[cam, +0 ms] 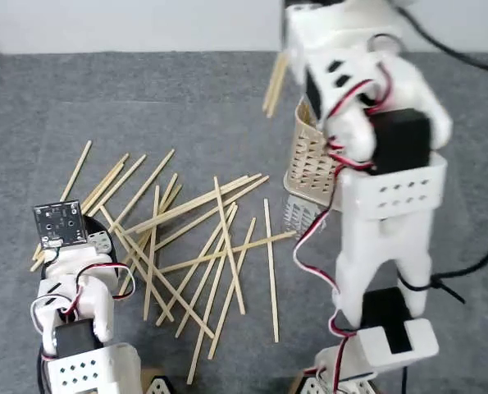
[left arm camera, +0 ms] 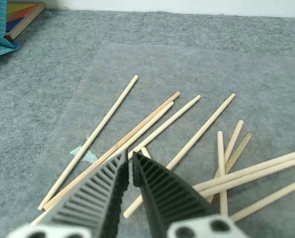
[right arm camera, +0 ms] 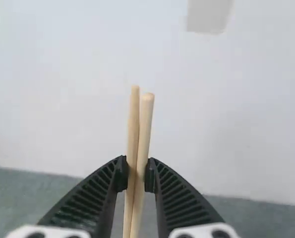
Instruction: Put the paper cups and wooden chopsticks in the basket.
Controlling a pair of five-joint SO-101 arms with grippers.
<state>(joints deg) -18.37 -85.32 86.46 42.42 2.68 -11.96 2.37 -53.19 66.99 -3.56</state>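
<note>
Between the right fingers [right arm camera: 103,192], two parallel chopsticks [right arm camera: 140,129] point straight out lengthwise.

Loose chopsticks [cam: 194,246] lie crisscrossed on the worktop [cam: 186,98], left of the basket [cam: 309,160]. The basket stands at the right, partly behind the right arm [cam: 387,205]. The left arm [cam: 75,328] sits at the near left, with the left gripper [left arm camera: 129,166] over the heap's left edge. At the basket's far left side, the right gripper [right arm camera: 136,171] has a held pair [right arm camera: 140,124] between its fingers [right arm camera: 105,193].
</note>
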